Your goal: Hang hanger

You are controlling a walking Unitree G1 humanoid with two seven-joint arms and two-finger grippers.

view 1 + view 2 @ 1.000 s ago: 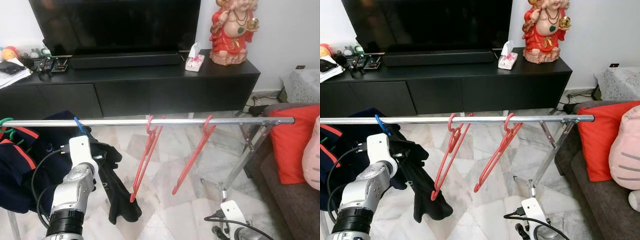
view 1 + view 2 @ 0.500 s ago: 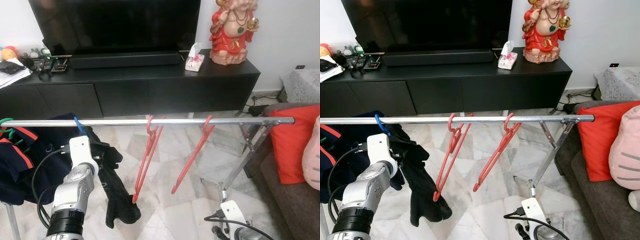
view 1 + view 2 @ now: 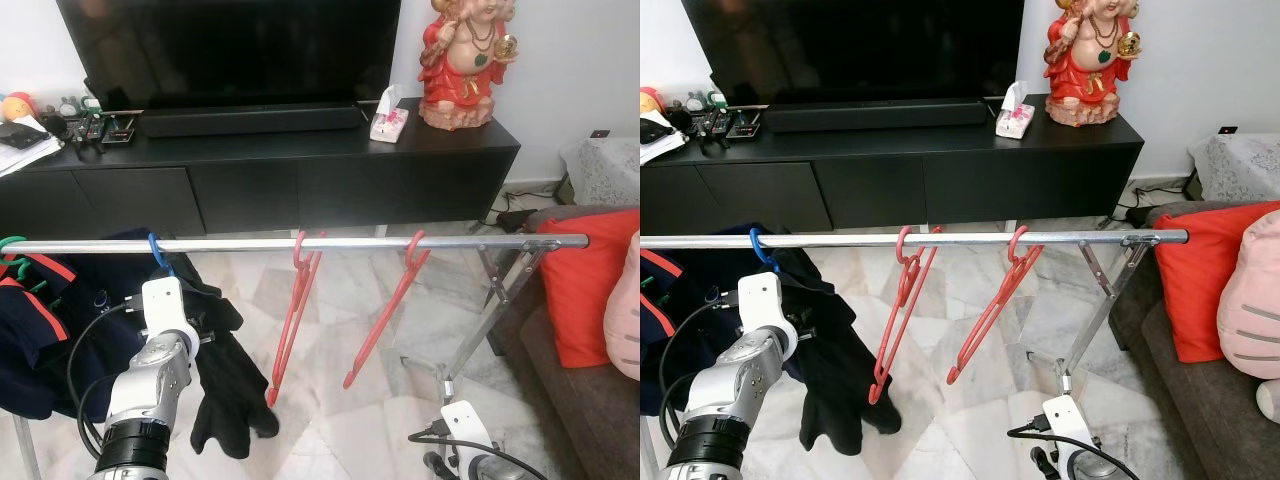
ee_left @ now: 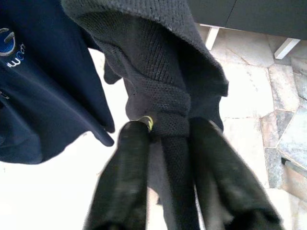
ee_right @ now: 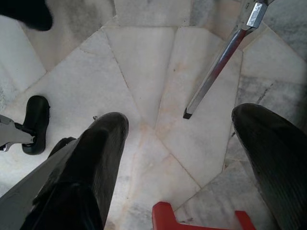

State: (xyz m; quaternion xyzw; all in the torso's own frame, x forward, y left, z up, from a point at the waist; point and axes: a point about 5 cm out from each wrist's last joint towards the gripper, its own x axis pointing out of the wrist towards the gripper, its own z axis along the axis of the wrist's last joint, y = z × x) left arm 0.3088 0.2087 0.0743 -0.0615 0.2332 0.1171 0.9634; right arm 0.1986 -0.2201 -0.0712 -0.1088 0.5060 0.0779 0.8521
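A silver clothes rail [image 3: 250,243] runs across in front of me. A blue hanger [image 3: 157,251] hooks over its left part and carries a black knit garment [image 3: 225,400]. Two bare red hangers [image 3: 293,320] [image 3: 385,315] hang tilted near the middle. My left gripper [image 4: 169,128] is just below the blue hanger, its fingers [image 4: 129,143] pressed on either side of a fold of the black garment. My right gripper [image 5: 181,117] hangs low over the floor, open, holding nothing.
Navy clothes [image 3: 40,320] on a green hanger [image 3: 12,245] crowd the rail's left end. The rack's slanted leg [image 3: 490,320] stands at the right, beside a sofa with a red cushion [image 3: 590,285]. A black TV console [image 3: 300,170] with a statue [image 3: 465,60] lies beyond.
The black garment's lower end has swung left and hangs more bunched. My left wrist has dropped slightly. The red hangers sway a little.
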